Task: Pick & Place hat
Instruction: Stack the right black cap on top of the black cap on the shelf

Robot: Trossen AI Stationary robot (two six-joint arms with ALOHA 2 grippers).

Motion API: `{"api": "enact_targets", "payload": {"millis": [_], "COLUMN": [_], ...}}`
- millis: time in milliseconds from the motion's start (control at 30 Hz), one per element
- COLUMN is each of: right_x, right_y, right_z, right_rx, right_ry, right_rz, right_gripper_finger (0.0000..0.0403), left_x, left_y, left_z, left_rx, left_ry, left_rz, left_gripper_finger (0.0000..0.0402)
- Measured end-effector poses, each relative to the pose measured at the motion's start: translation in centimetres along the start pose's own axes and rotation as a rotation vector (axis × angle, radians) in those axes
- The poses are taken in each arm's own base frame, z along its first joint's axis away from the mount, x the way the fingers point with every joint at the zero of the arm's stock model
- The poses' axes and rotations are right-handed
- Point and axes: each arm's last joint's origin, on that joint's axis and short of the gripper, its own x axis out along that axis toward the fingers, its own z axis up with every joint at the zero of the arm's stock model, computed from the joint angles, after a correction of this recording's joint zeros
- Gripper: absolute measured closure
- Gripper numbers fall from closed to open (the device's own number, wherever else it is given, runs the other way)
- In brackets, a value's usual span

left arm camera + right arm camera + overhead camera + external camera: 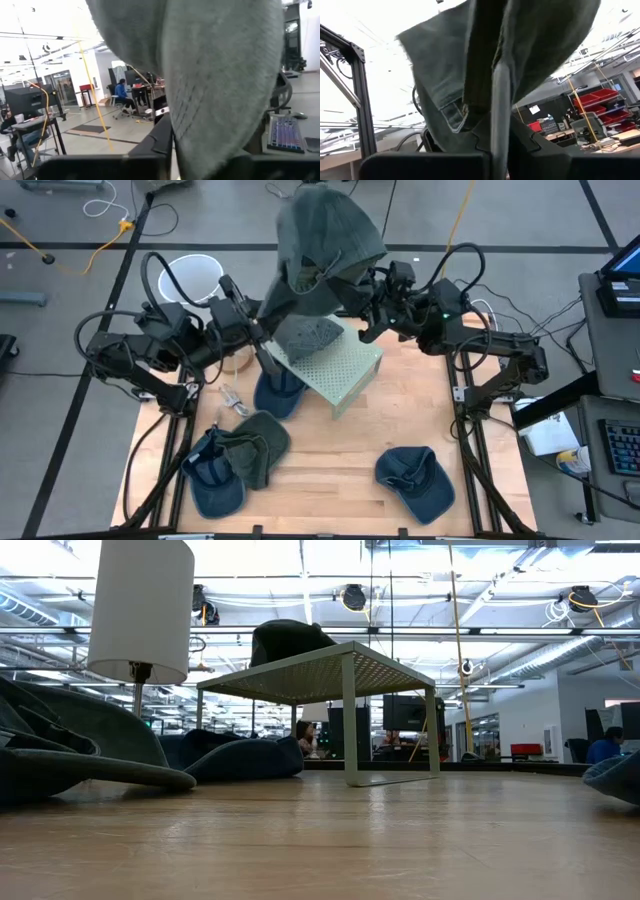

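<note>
Hat-wise, the big grey-green fabric hat [325, 240] is hoisted up in the air over the 12 o'clock end of the wooden bench [330, 470], held between both arms. Left gripper [268, 330] has its fingers clamped on the hat's lower edge, right gripper [352, 285] is pinched shut on the other side. Below it sits a pale green perforated metal stand [340, 365] with another dark hat [310, 335] on top. More caps lie around: a blue one [415, 480] at 5 o'clock, plus a blue and green pile [235, 455] at 7 o'clock.
</note>
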Motion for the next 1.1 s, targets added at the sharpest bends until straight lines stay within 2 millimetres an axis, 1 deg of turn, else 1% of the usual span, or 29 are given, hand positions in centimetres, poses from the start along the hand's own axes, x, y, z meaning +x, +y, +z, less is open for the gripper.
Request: {"api": "enact_targets", "payload": {"millis": [67, 167, 300, 367, 467, 567, 667, 800, 1033, 1100], "right_x": [0.0, 0.0, 0.0, -0.2, -0.7, -1.7, -2.9, -4.3, -6.8, -7.4], "right_y": [0.0, -0.1, -0.1, 0.0, 0.1, 0.3, 0.8, 1.4, 2.5, 3.0], "right_z": [0.0, -0.3, -0.7, -0.8, -1.3, -1.5, -1.8, -1.5, 0.2, 1.1], "right_rx": [0.004, 0.005, 0.033, 0.077, 0.192, 0.312, 0.401, 0.503, 0.677, 0.724], "right_ry": [0.006, 0.023, 0.071, 0.14, 0.285, 0.456, 0.606, 0.722, 0.824, 0.818], "right_rz": [0.004, 0.0, 0.021, 0.055, 0.083, 0.069, 0.031, -0.037, -0.164, -0.176], "right_gripper_finger": [0.0375, 0.0355, 0.0315, 0.0289, 0.0254, 0.0233, 0.0227, 0.0231, 0.0242, 0.0242], "left_x": [-0.1, 0.0, -0.1, -0.3, -0.7, -1.2, -1.6, -2.0, -2.7, -2.9], "left_y": [0.1, 0.0, -0.2, -0.4, -0.8, -1.3, -1.5, -1.5, -1.4, -1.3], "left_z": [0.1, 0.0, -0.1, 0.0, 0.2, 0.3, 0.6, 0.6, 0.8, 0.9], "left_rx": [-0.005, 0.016, 0.132, 0.218, 0.36, 0.516, 0.631, 0.758, 0.976, 1.041], "left_ry": [-0.004, 0.007, 0.029, 0.029, 0.048, 0.075, 0.095, 0.174, 0.271, 0.286], "left_rz": [-0.002, 0.012, 0.036, 0.04, 0.064, 0.078, 0.1, 0.169, 0.206, 0.201], "left_gripper_finger": [0.039, 0.0387, 0.0392, 0.0392, 0.0391, 0.0392, 0.0392, 0.0392, 0.0392, 0.0392]}}
